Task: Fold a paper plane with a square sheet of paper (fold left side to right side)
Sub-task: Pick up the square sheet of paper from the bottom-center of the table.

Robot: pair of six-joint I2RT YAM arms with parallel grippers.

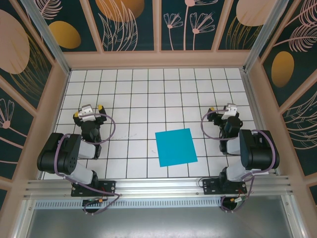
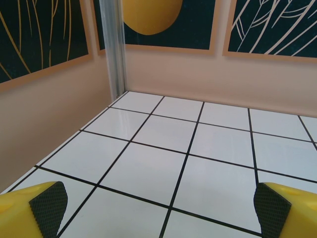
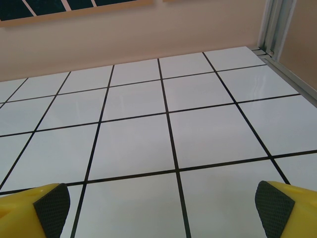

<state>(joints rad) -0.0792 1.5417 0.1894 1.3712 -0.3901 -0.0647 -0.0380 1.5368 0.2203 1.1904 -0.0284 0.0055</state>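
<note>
A: Where does the square sheet of paper [image 1: 176, 147] lie?

B: Flat on the white gridded desk [image 1: 133, 89], near the front edge and a little right of centre, turned slightly against the grid lines. It looks unfolded, though from above I can't rule out a faint crease.

A: And the arms?

B: Both are well apart from it. The left claw [image 1: 88, 111] sits over the left tiles with its jaws wide apart and nothing between them; its black pads [image 2: 47, 203] frame bare tile. The right claw [image 1: 224, 112] is likewise spread and empty, and is nearer the sheet than the left one.

A: So the left-to-right fold hasn't begun?

B: I'd judge not. To do it well, the left claw should come in low at the sheet's left edge and pinch only the paper. The right claw can press down near the right edge so the sheet doesn't skid. Then carry the left edge over in an arc, line it up with the right edge, and press the crease from the middle outward.
</note>
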